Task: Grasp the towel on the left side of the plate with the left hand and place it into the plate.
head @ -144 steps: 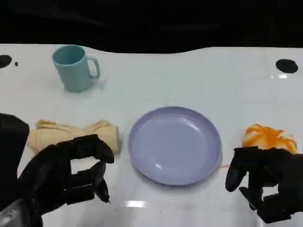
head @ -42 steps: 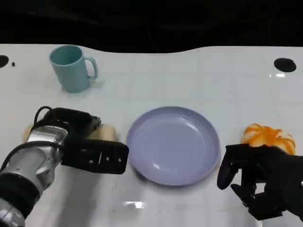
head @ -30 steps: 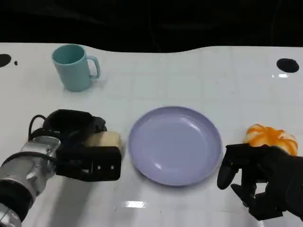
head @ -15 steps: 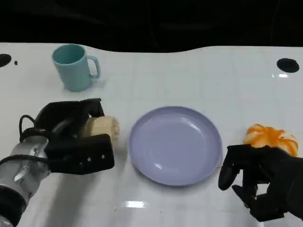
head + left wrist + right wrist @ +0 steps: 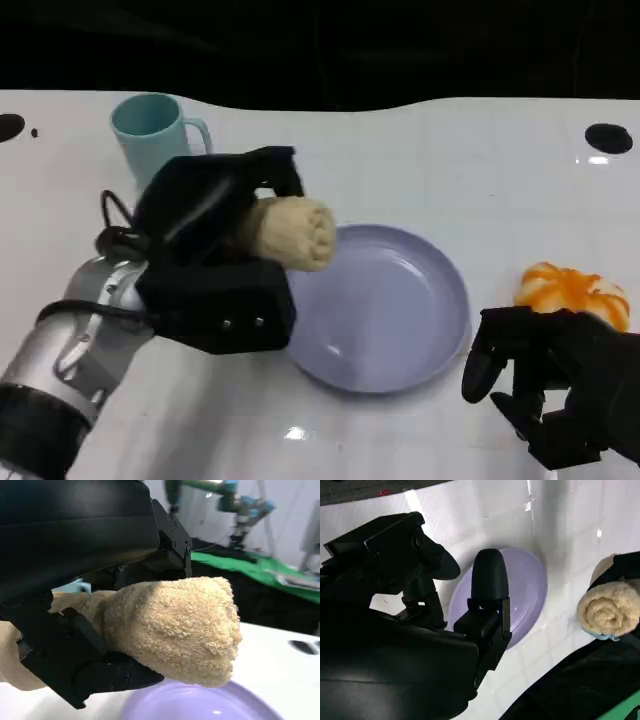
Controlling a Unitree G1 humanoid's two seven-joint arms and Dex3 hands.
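Gripping the rolled towel (image 5: 290,232) around its middle, the left robot hand (image 5: 215,265) is holding it lifted off the counter (image 5: 400,160), with one end of the roll poking out over the far-left rim of the plate (image 5: 400,310). In the left wrist view the towel (image 5: 175,630) is bulging between black fingers (image 5: 100,675) wrapped above and below it, with the lilac plate (image 5: 200,702) lying just beneath. The cloth looks soft, light and springy, a loose terry roll that is likely to sag or unwind if pinched at one end, so taking it across the middle of the roll seems the sound choice; it is neither fragile nor slippery. The silver left forearm is reaching up from the lower left, with the back of the hand facing the camera and the fingers curling over the towel toward the plate. The right robot hand (image 5: 545,385) is hanging over the counter's near edge beside the plate, fingers curled inward and holding nothing. A teal mug (image 5: 155,135) is standing behind the left hand, and an orange object (image 5: 570,290) is lying right of the plate.
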